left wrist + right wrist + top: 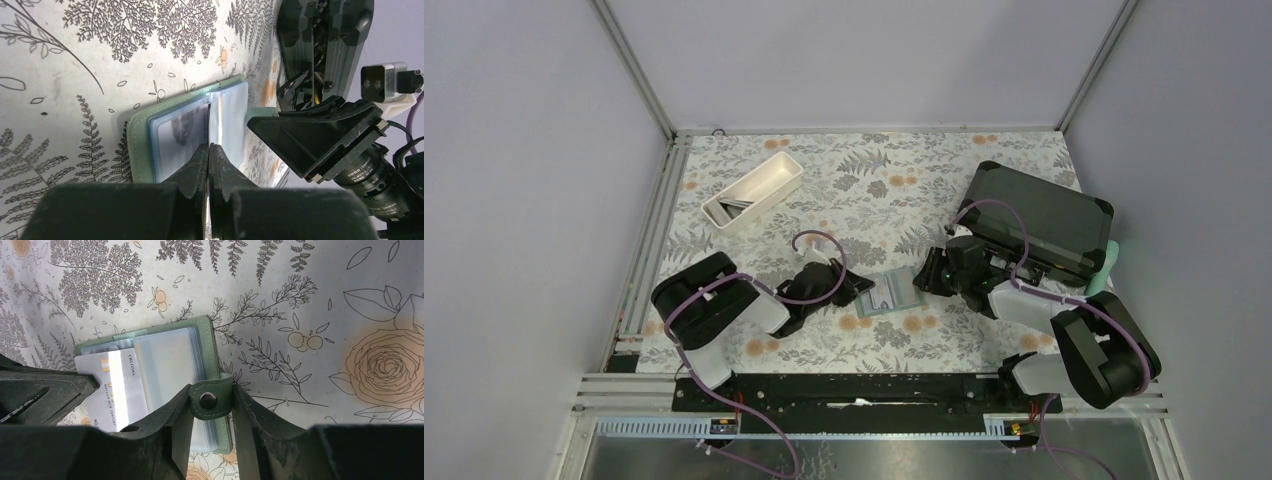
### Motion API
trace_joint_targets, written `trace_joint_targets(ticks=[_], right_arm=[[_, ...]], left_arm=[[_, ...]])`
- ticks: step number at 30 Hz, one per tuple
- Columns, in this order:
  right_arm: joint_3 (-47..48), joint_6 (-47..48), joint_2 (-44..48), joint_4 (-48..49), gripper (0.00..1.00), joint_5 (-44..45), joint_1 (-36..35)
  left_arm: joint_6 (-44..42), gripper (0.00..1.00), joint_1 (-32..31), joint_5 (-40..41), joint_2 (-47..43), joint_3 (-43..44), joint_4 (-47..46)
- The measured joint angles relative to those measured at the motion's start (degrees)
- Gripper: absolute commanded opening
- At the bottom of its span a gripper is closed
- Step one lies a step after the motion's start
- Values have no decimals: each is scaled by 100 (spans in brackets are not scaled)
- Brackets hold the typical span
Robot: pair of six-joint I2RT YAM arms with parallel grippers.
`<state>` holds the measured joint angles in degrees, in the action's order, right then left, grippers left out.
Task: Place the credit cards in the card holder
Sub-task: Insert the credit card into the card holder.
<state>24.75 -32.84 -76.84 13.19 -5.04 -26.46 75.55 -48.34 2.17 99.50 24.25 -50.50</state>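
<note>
The sage-green card holder lies open on the floral table between my two grippers, its pale blue pockets facing up. My left gripper is shut on a silver-grey credit card, whose far end lies over the holder's left page. In the left wrist view the gripper holds the card edge-on above the holder. My right gripper is part open around the holder's snap tab, at the holder's right edge. No other cards are in view.
A large black hard case lies at the back right, right behind my right arm. A white oblong tray with dark items in it stands at the back left. A pale teal object shows beside the case.
</note>
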Motion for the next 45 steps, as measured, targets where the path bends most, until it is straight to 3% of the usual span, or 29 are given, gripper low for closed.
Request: trace_joint_targets(ticks=[45], right_arm=[[13, 0, 33, -103, 38, 7, 0]], left_arm=[[256, 0, -42, 114, 382, -37, -662]])
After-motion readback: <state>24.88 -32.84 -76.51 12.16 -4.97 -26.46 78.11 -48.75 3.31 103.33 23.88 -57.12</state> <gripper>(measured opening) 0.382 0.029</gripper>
